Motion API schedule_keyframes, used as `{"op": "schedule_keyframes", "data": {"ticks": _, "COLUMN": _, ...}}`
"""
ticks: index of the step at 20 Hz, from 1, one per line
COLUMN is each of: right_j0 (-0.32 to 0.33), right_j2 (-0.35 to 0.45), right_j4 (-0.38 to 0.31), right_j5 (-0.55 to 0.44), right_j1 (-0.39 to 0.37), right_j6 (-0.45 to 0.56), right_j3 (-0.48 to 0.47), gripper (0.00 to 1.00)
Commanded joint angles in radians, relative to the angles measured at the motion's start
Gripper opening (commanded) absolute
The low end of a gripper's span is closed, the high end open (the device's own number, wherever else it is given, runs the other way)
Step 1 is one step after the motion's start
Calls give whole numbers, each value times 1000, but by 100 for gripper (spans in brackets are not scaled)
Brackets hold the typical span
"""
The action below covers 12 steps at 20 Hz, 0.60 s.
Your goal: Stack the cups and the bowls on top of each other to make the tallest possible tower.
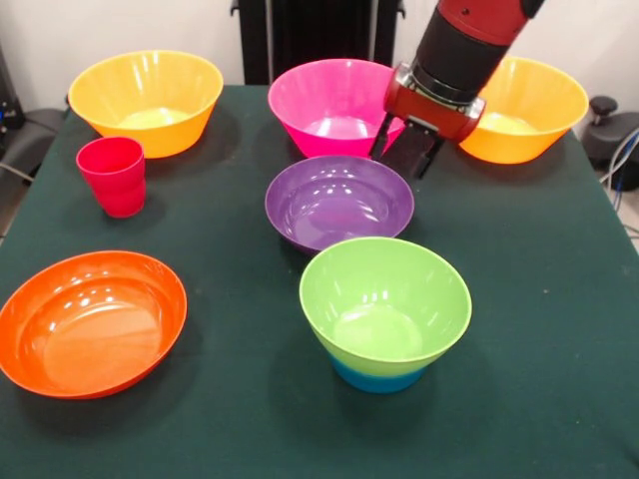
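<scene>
We see the gripper [407, 150] hanging from the red and black arm [469, 45] at the upper right, low over the green table [559, 299], between the pink bowl [334, 105] and the right yellow bowl [524, 108], just beyond the purple bowl's far right rim. Its dark fingers point down and appear to hold nothing, though we cannot tell how far apart they stand; whether they touch the pink bowl's side we cannot tell either.

Going from the left: the orange bowl [90, 321] sits near the front left corner, wide, shallow and flat on the table. Behind it stands the red cup [113, 176], upright, with ridges round its lower half. Just behind the cup is the left yellow bowl [146, 102], large and deep.

In the middle, the pink bowl stands at the back, glossy and upright. In front of it, apart, lies the purple bowl [338, 202], wide and low.

Nearest us is the tower [385, 317]: a lime green bowl [384, 299] nested on a small blue bowl [377, 378], of which only a band shows at the bottom. The green bowl's far rim overlaps the purple bowl's near edge in our view.

At the back right stands the right yellow bowl, partly hidden by the arm.
</scene>
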<state>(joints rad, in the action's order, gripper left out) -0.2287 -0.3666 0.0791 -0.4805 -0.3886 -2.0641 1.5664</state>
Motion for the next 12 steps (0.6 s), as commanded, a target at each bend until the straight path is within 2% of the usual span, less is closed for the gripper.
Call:
{"op": "schedule_keyframes", "data": {"ticks": 1, "right_j0": -4, "right_j2": 72, "right_j4": -14, "right_j5": -17, "right_j1": 96, "right_j6": -105, "right_j3": -95, "gripper": 100}}
{"op": "schedule_keyframes", "data": {"ticks": 8, "right_j0": -15, "right_j2": 52, "right_j4": -13, "right_j5": -53, "right_j1": 126, "right_j6": -102, "right_j3": -168, "gripper": 100}}
{"op": "schedule_keyframes", "data": {"ticks": 12, "right_j0": 4, "right_j2": 44, "right_j4": -37, "right_j5": -64, "right_j1": 136, "right_j6": -59, "right_j3": -199, "gripper": 100}}
